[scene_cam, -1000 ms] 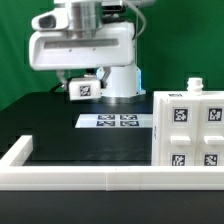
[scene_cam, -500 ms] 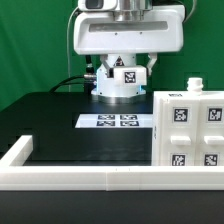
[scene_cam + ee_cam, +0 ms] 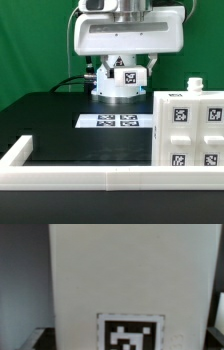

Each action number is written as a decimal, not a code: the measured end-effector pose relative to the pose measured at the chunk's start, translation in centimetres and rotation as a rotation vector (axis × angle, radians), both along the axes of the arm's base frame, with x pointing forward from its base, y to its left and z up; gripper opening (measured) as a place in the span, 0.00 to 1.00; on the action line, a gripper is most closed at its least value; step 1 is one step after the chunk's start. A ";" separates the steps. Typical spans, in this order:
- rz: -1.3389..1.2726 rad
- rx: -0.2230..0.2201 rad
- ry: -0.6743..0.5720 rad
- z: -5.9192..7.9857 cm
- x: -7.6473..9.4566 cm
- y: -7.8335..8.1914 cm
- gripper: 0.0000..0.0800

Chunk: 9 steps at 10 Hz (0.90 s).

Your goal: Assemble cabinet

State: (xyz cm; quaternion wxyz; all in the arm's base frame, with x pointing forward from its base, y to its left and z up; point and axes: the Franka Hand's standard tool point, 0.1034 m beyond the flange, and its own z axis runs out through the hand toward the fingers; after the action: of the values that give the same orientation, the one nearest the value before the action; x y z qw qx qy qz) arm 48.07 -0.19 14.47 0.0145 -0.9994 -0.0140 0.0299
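Observation:
The cabinet (image 3: 190, 130), a big white box with square marker tags on its face and a small knob on top, stands on the black table at the exterior view's right. My gripper (image 3: 125, 76) hangs high above the table's back middle, shut on a small white tagged piece (image 3: 124, 73). In the wrist view that piece (image 3: 130, 280) fills most of the frame as a tall white panel with one tag near my gripper (image 3: 128, 341). The dark fingers (image 3: 40, 339) show only at the frame's corners. The held piece is well clear of the cabinet.
The marker board (image 3: 115, 121) lies flat on the table under the gripper, left of the cabinet. A long white rail (image 3: 80, 178) edges the table's front and turns back at the exterior view's left. The arm's white base (image 3: 118, 88) stands behind.
Over the last second the arm swung from the exterior view's left to the centre with the white piece, whose tag now faces the camera. The arm still moved a little in the last half second.

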 end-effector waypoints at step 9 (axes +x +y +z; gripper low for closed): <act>-0.045 0.006 -0.025 2.8 8.6 8.3 0.71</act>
State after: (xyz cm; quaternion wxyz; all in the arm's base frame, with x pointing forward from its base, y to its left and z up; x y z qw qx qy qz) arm 56.66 8.15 17.28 0.0180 -0.9997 0.0083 0.0171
